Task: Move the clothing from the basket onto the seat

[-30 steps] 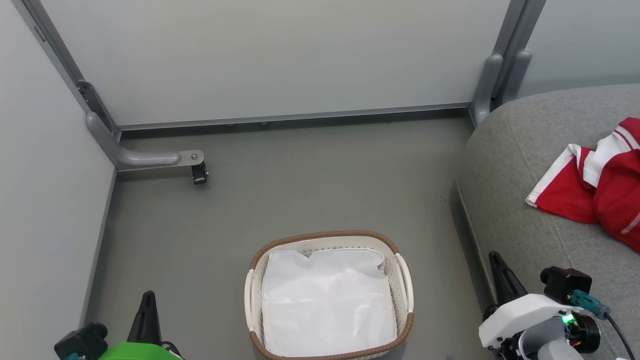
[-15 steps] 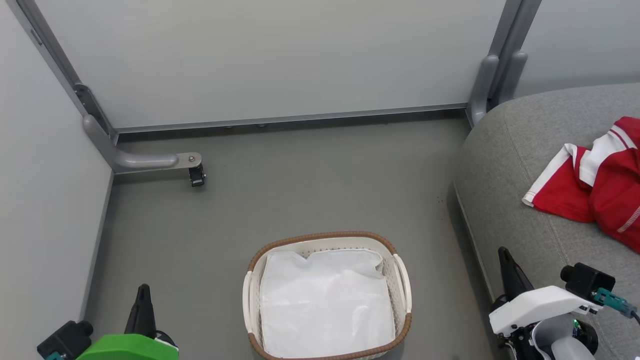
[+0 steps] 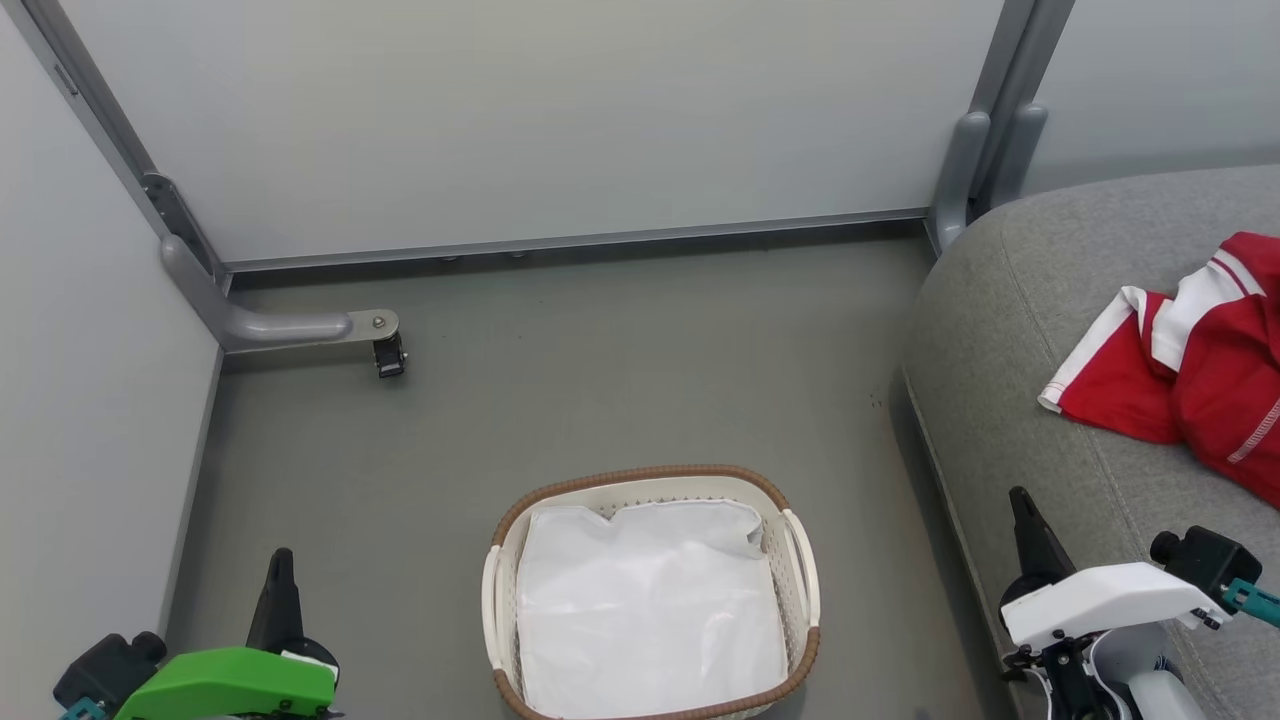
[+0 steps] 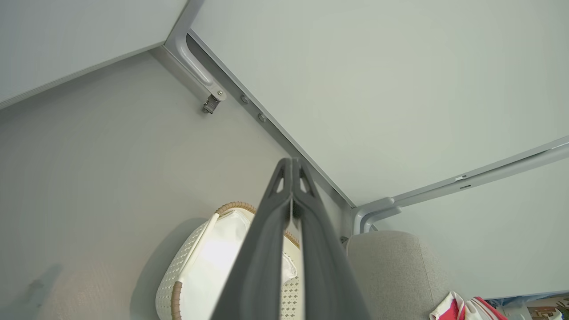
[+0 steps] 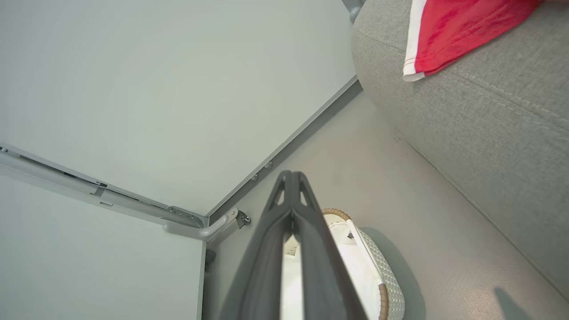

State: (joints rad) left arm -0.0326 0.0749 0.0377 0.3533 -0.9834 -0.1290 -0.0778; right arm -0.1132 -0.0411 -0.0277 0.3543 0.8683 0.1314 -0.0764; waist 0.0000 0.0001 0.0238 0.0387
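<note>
The red clothing (image 3: 1190, 380) with white bands lies bunched on the grey seat (image 3: 1010, 330) at the right; its edge also shows as clothing (image 5: 449, 31) in the right wrist view. On the floor at bottom centre stands the basket (image 3: 800, 550), white with a brown rim, holding a flat white liner sheet (image 3: 650, 610). My left gripper (image 3: 281, 555) is shut and empty at the lower left, apart from the basket. Beside the seat's front edge at the lower right, my right gripper (image 3: 1020, 497) is shut and empty too. Both wrist views show fingers pressed together: left gripper (image 4: 291, 162), right gripper (image 5: 291, 174).
Grey partition walls enclose the floor at the back and left, with a metal foot and caster (image 3: 388, 352) jutting out at the left. A grey post (image 3: 965, 170) stands at the seat's back corner. Open grey floor (image 3: 600, 380) lies between the basket and the walls.
Both grippers have risen slightly in the head view, and the right one has shifted a little to the right. The whole picture has drifted slightly left, so the camera moved. Clothing and basket stay put.
</note>
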